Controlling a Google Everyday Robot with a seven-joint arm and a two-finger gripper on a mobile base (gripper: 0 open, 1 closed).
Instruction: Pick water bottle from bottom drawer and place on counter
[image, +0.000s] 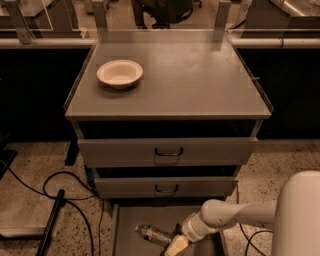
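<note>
Body shell (299, 215): big white rounded casing, matte, fills lower right corner. Arm (240, 214): smooth white tube coming off shell, slightly tapered toward far end. Wrist (196, 228): bulbous white joint, thin grey seam rings around it. Wrist runs straight into gripper. Gripper (175, 245): pale cream-yellow, blocky, darker at base; sits at bottom edge of view, over bottom drawer (131, 220).
</note>
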